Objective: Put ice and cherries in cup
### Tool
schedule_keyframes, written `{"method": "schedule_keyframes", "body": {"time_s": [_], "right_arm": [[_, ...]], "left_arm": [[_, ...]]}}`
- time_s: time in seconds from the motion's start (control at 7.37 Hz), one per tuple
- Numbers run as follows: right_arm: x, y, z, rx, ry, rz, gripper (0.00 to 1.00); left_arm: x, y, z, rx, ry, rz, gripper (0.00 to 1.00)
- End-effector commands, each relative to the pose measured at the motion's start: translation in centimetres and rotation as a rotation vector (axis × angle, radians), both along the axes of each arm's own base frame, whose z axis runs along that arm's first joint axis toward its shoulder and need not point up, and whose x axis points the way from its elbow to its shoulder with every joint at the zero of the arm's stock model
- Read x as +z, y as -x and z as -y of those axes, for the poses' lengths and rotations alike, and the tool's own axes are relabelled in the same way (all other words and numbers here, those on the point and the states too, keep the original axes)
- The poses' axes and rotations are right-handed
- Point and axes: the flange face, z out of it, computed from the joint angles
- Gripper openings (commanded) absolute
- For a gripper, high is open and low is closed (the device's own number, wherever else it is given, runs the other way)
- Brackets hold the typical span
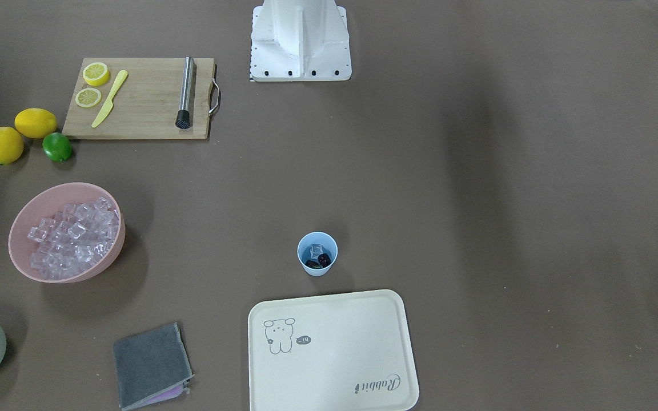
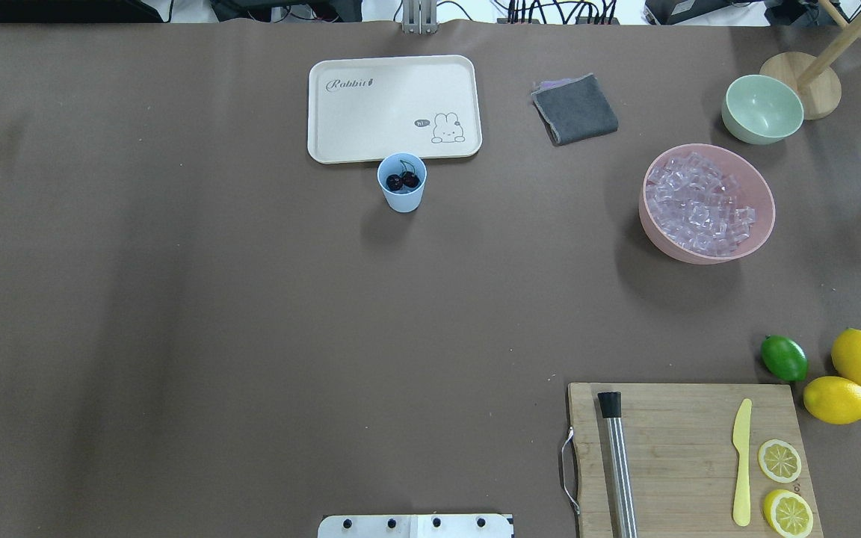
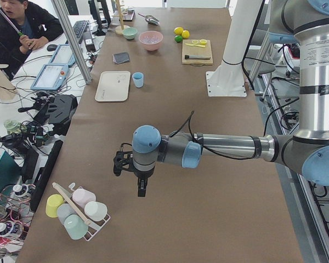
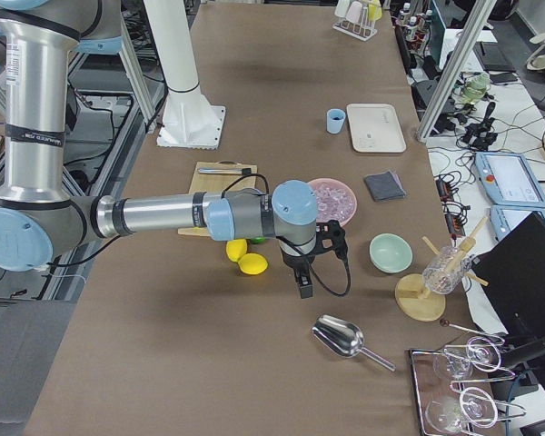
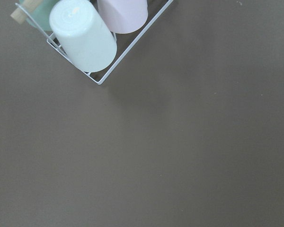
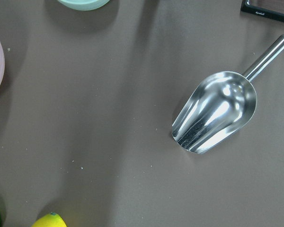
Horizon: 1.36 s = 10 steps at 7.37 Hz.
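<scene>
The light-blue cup (image 1: 317,253) stands upright mid-table beside the cream tray; it also shows in the overhead view (image 2: 401,182). Inside it lie the dark cherries (image 2: 402,180) and a clear ice cube (image 1: 317,249). Several more ice cubes (image 1: 75,237) fill the pink bowl (image 2: 707,250). My left gripper (image 3: 141,189) hangs over bare table far from the cup, near a rack of cups. My right gripper (image 4: 305,286) hangs beyond the pink bowl, above a metal scoop. Both show only in the side views, so I cannot tell whether they are open or shut.
A cream tray (image 1: 334,348), a grey cloth (image 1: 151,364), a pale green bowl (image 2: 761,108). A cutting board (image 2: 684,456) carries a muddler, a yellow knife and lemon slices, with lemons and a lime beside it. A metal scoop (image 6: 215,111). A wire rack of cups (image 5: 83,40).
</scene>
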Motion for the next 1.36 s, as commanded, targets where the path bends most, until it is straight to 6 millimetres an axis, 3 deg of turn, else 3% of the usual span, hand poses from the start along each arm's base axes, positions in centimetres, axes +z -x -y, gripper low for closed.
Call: {"method": "schedule_keyframes", "body": {"time_s": [0.0, 0.27, 0.54, 0.81, 1.22], "right_arm": [[0.0, 0.0, 0.0, 0.001, 0.001, -0.001, 0.99], [-0.2, 0.0, 0.0, 0.002, -0.001, 0.001, 0.99], [0.3, 0.1, 0.0, 0.005, 0.015, 0.004, 0.99], [1.1, 0.5, 0.6, 0.005, 0.04, 0.015, 0.99], [1.0, 0.6, 0.9, 0.007, 0.04, 0.029, 0.99]], "left_arm": [[0.6, 0.0, 0.3, -0.006, -0.03, 0.002, 0.98], [-1.0, 0.0, 0.3, -0.006, -0.064, 0.001, 0.98], [-0.9, 0.0, 0.1, -0.003, -0.05, -0.017, 0.98], [-1.2, -0.3, -1.5, 0.009, -0.046, -0.09, 0.98], [-0.9, -0.4, -1.5, 0.013, -0.003, -0.086, 0.98]]}}
